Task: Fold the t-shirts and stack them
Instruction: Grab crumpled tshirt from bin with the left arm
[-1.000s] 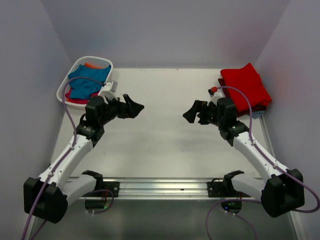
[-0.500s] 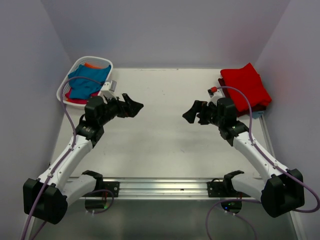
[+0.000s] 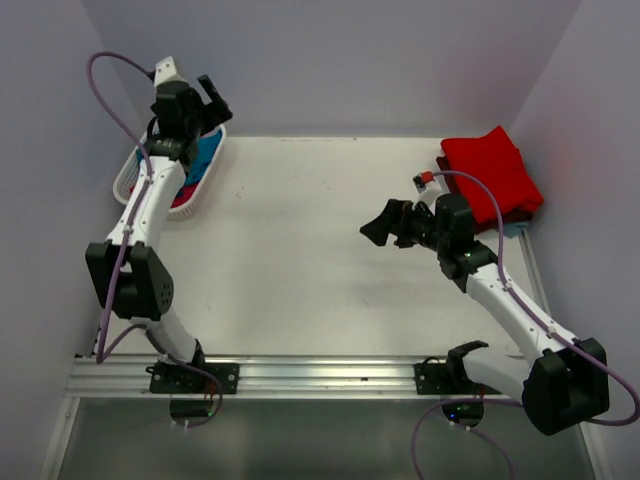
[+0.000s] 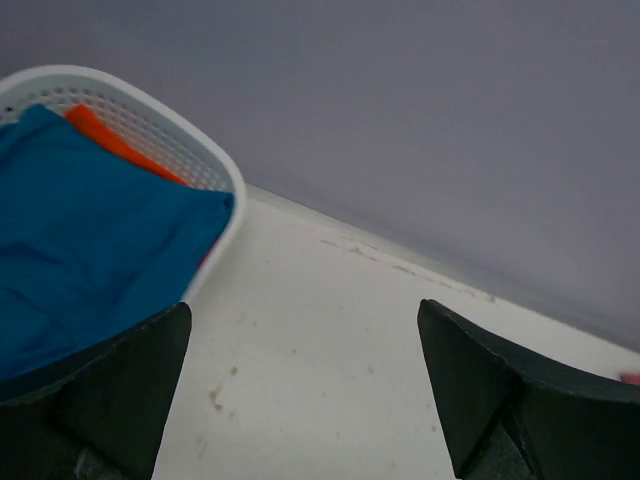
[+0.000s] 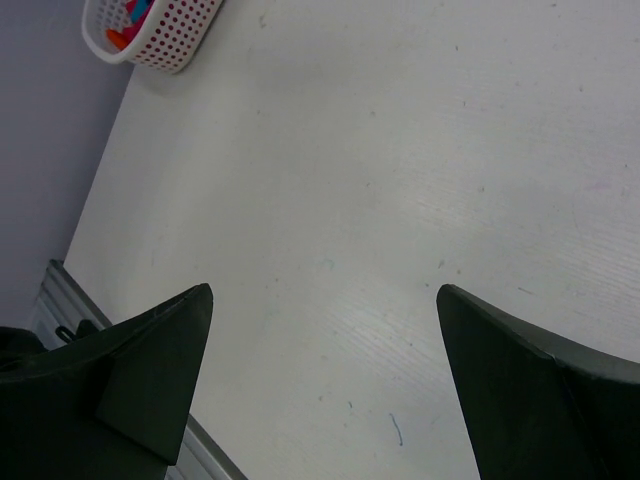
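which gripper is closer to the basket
Left. The left gripper is above the basket's far end; the right gripper is across the table, nearer the red shirt.

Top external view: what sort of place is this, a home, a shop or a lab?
Probably a lab test cell: a white table boxed in by blank walls, robot arms bolted to a rail at its edge, a basket of t-shirts as props.
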Robot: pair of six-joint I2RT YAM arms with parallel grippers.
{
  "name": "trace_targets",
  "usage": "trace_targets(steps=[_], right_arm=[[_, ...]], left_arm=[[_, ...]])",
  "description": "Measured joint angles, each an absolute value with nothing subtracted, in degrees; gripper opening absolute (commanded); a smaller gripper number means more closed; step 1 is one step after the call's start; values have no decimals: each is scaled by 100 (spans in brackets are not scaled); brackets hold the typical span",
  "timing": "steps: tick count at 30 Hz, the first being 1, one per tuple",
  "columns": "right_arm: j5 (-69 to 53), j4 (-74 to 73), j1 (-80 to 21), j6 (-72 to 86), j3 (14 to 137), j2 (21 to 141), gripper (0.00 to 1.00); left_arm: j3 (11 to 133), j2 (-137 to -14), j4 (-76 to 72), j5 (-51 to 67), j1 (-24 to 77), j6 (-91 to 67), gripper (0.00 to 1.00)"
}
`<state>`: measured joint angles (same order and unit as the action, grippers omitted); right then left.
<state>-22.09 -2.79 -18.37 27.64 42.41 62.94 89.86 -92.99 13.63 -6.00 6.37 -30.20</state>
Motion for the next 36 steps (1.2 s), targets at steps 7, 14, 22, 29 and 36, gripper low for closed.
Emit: trace_targets(steps=[7, 14, 22, 29, 36], right_arm=[[-2333, -217, -1839, 2814, 4180, 5964, 99], [-2331, -228, -1839, 2812, 4014, 5533, 99], [-2331, -252, -1839, 2816, 3970, 5531, 99], [-2307, -327, -1839, 2797, 3887, 5446, 99], [-2305, -336, -1839, 2781, 3879, 5415, 99]], left_arm=[[10851, -11596, 2128, -1688, -506, -3057, 93], [11660, -13148, 2993, -2182, -869, -3085, 91], [11920, -13607, 3153, -2161, -862, -3085, 85], [11968, -13762, 2980, -1855, -899, -2941, 0], [10613, -12407, 2370, -1815, -729, -2716, 0]])
